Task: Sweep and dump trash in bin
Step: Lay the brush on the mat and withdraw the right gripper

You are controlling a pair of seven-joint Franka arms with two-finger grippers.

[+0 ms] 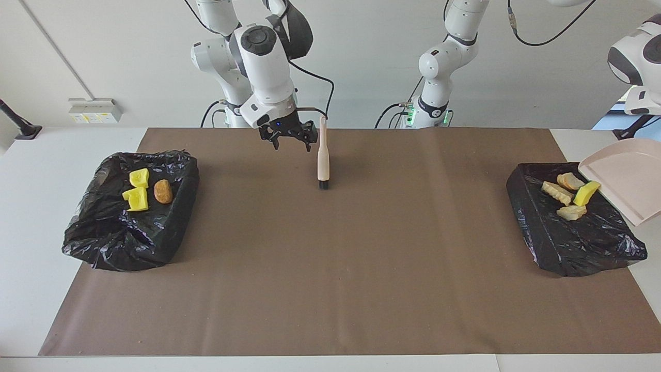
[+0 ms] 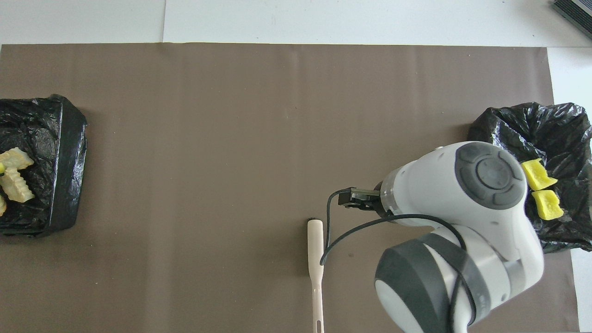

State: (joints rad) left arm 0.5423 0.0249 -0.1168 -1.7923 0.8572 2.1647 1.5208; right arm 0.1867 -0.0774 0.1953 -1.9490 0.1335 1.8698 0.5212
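Note:
The pale pink dustpan [image 1: 622, 178] hangs tilted and empty over the outer edge of the black-bagged bin [image 1: 563, 243] at the left arm's end. Its handle and my left gripper are out of frame. In that bin lie trash pieces: bread-like lumps [image 1: 557, 192] and a yellow-green sponge piece [image 1: 586, 192], also visible from overhead [image 2: 16, 185]. The beige brush [image 1: 323, 155] lies flat on the brown mat, held by nothing. My right gripper [image 1: 288, 135] hovers open beside its bristle end, toward the right arm's end.
A second black-bagged bin [image 1: 129, 237] at the right arm's end holds two yellow foam chunks [image 1: 137, 199] and a brown lump [image 1: 163, 191]. The brown mat [image 1: 330, 268] covers the table. In the overhead view the right arm's wrist [image 2: 462, 222] covers part of that bin [image 2: 555, 125].

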